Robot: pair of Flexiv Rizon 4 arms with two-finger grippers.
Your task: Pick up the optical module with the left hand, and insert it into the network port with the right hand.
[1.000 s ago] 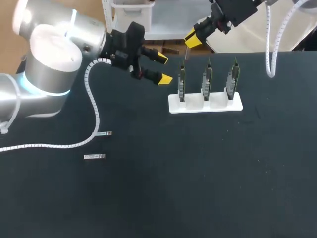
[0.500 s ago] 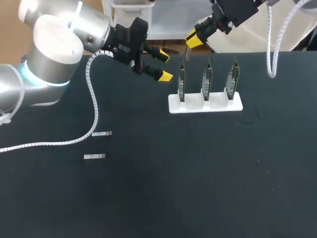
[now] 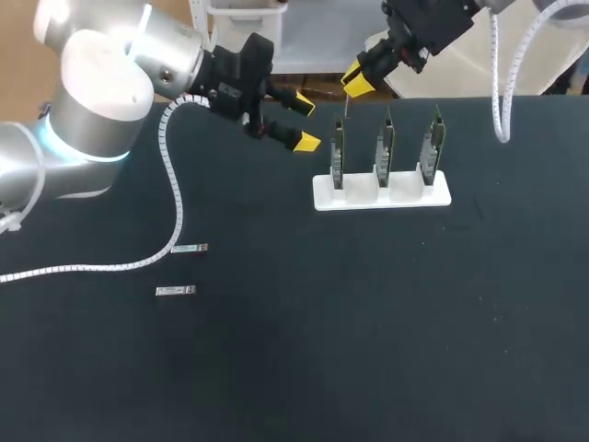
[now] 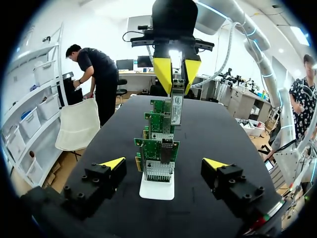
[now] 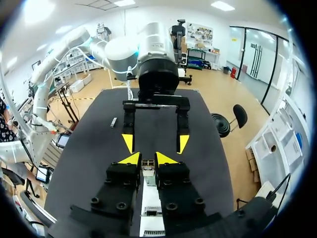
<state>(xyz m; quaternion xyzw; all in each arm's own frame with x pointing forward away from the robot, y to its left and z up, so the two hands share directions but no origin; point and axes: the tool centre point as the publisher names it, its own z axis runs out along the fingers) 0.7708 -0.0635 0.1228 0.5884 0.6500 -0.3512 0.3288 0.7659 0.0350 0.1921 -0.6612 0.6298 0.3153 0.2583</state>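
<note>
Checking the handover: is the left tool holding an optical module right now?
No, the left tool stands open and empty; the optical module is in the right tool.

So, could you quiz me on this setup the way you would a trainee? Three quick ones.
1. True or false: the left end effector is shut.
2. How many green circuit boards stand in the white holder?
3. The optical module gripped by the right end effector is: A) plugged into a board; B) held in the air near the boards; C) also gripped by the left end effector.

Key: 1 false, it is open and holds nothing; 2 three; 3 B.
</note>
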